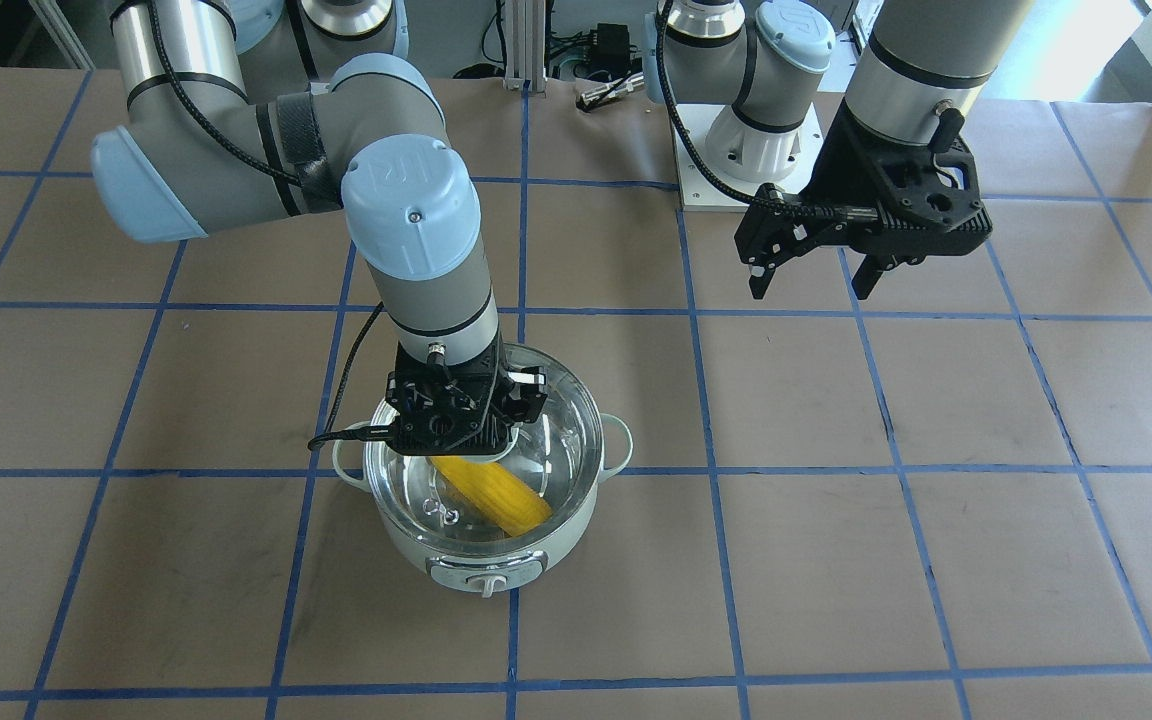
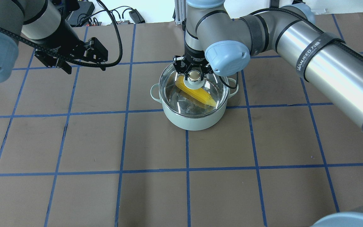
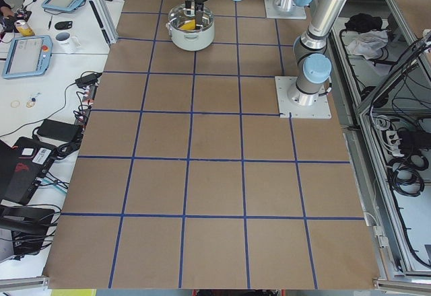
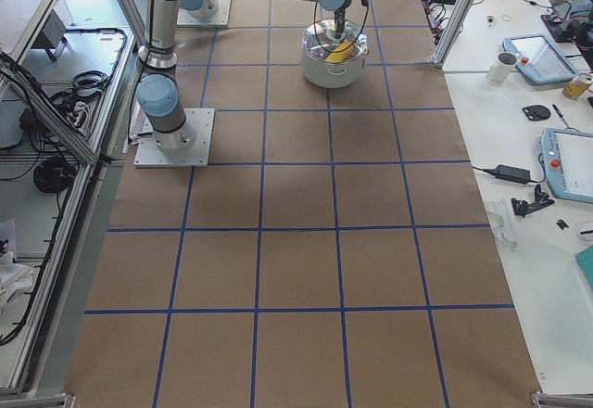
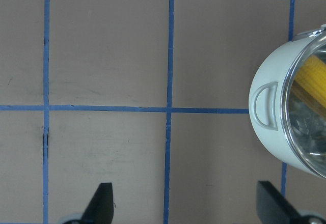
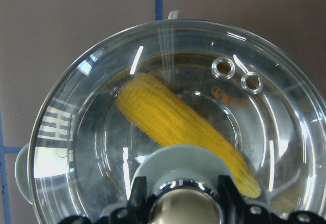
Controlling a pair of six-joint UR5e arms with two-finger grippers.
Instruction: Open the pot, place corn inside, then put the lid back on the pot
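Glass lid (image 6: 86, 132) is sitting over the mouth of the pot (image 2: 194, 121), and you can see the corn (image 2: 200, 96) right through it, lying slantwise on the shiny steel bottom. Your right tool (image 2: 194, 73) comes straight down over the centre of the lid. In the right wrist view its two fingers (image 6: 137, 201) press against either side of the beige-gold knob (image 2: 194, 75) with no gap showing, so it looks clenched on the lid. Whether the lid's edge is fully settled on the rim all the way round, I can't tell from these angles.

Your left tool (image 1: 811, 272) hangs above the brown surface (image 2: 137, 142), well apart from the pot, with its fingers spread wide and nothing between them. The left wrist camera just catches one loop handle (image 5: 266, 106) and the mint-green side of the pot at its right edge. Blue tape lines (image 2: 128, 94) grid the surface, and the pot stands on one of them.
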